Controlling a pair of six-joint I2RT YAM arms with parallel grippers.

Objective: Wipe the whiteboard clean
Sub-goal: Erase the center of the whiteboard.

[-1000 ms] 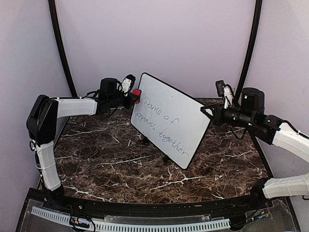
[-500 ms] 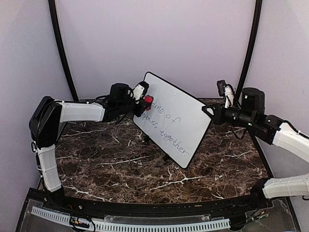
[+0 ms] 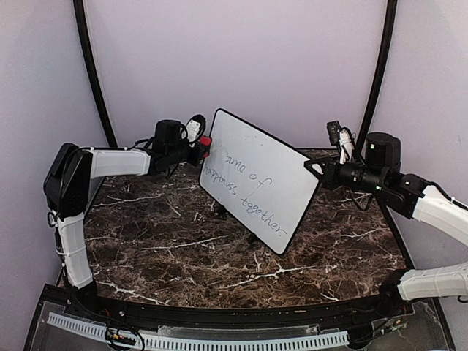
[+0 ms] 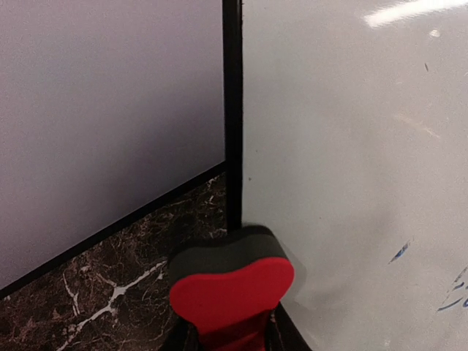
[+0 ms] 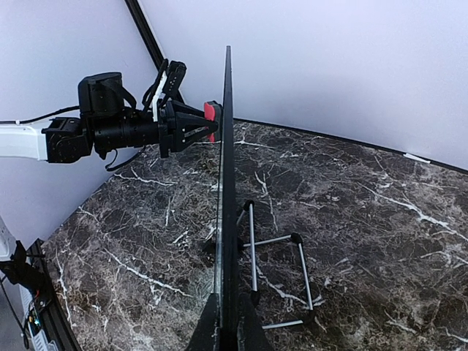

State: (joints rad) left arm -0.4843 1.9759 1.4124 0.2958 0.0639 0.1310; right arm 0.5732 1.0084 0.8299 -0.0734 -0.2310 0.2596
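Note:
The whiteboard stands tilted on a small wire stand and carries dark handwritten words across its middle. My left gripper is shut on a red eraser with a dark felt face. The eraser sits at the board's upper left edge. In the left wrist view the eraser fills the bottom between my left gripper, against the whiteboard and its black edge. My right gripper is shut on the board's right edge. The right wrist view shows the whiteboard edge-on, pinched in my right gripper.
The wire stand sits behind the board on the dark marble table. Purple walls and black corner posts enclose the back. A perforated white strip runs along the near edge.
My left gripper swept the eraser right onto the board's upper left, then back to the left edge. The start of the top line of writing looks thinner. The right arm has not moved.

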